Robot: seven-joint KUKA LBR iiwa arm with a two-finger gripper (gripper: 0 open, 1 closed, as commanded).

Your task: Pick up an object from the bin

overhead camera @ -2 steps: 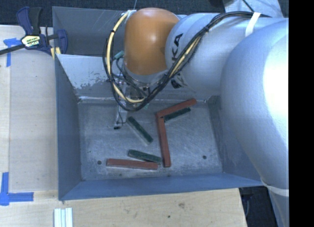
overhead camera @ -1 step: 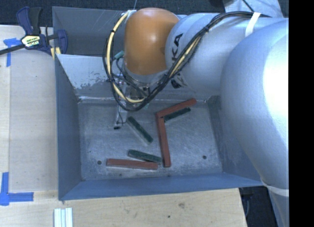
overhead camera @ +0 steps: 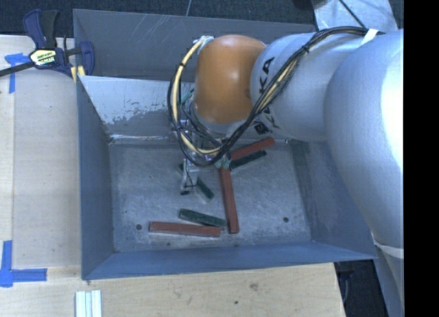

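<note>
**Six or so bars on the bin floor, gripper low beside the shortest one**

Closest to the gripper (overhead camera: 186, 184) is a short dark green piece (overhead camera: 204, 189), lying near the middle of the bin floor and just to the gripper's right. It seems to touch the tip, but the view is too cluttered there to be sure. Whether the gripper is spread or closed cannot be told, so no grasp can be claimed. Judging by how low the tip sits, this piece is the likeliest target. It also lies a little clear of the others, which would make it easier to take alone.

Just to its right a long red-brown bar (overhead camera: 228, 200) stands nearly upright in the view. Its lower end meets a dark green bar (overhead camera: 202, 218), which lies beside a flat red-brown bar (overhead camera: 184, 228) near the front wall. These three crowd one another, so a grab there risks catching two. Farther back and to the right, another red-brown bar (overhead camera: 251, 149) lies slanted over a second dark green bar (overhead camera: 247, 160), both partly under the arm.

The orange cover (overhead camera: 223, 79) and its looped cables (overhead camera: 180, 99) hang over the back of the grey bin (overhead camera: 92, 171), since the arm reaches steeply down from the right.
</note>
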